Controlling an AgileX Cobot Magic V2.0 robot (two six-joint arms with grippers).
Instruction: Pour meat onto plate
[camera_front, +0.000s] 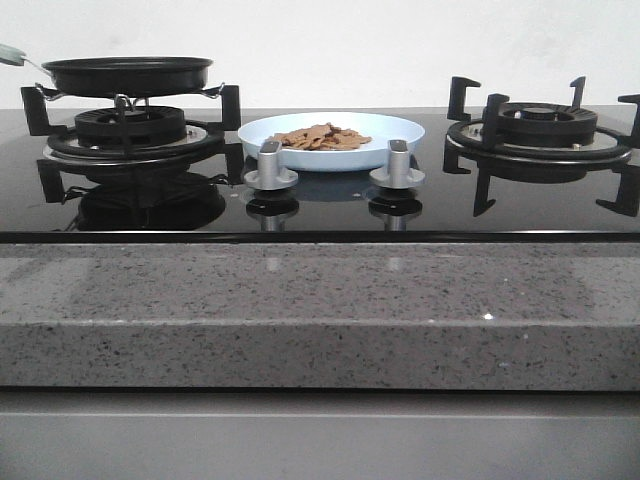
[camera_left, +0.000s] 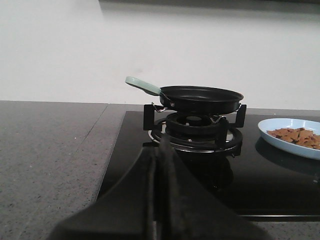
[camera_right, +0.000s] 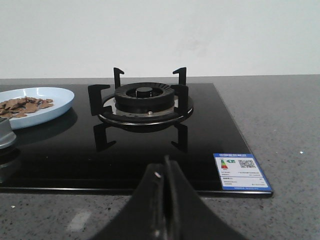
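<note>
The pale-blue plate (camera_front: 400, 130) sits on the black glass hob between the two burners, with a heap of golden-brown meat pieces (camera_front: 322, 137) in it. The plate (camera_left: 280, 142) and meat (camera_left: 296, 136) also show in the left wrist view, and the plate (camera_right: 57, 102) and meat (camera_right: 22, 106) in the right wrist view. My left gripper (camera_left: 161, 145) is shut and empty, hovering in front of the left burner. My right gripper (camera_right: 165, 162) is shut and empty, short of the hob's front edge before the right burner. Neither gripper shows in the front view.
A black frying pan (camera_front: 127, 74) with a pale green handle (camera_left: 141, 85) rests on the left burner (camera_front: 130, 130). The right burner (camera_front: 540, 128) is bare. Two silver knobs (camera_front: 271, 165) stand in front of the plate. A blue label (camera_right: 241, 171) is on the hob's right corner. Grey stone counter (camera_front: 320, 310) surrounds the hob.
</note>
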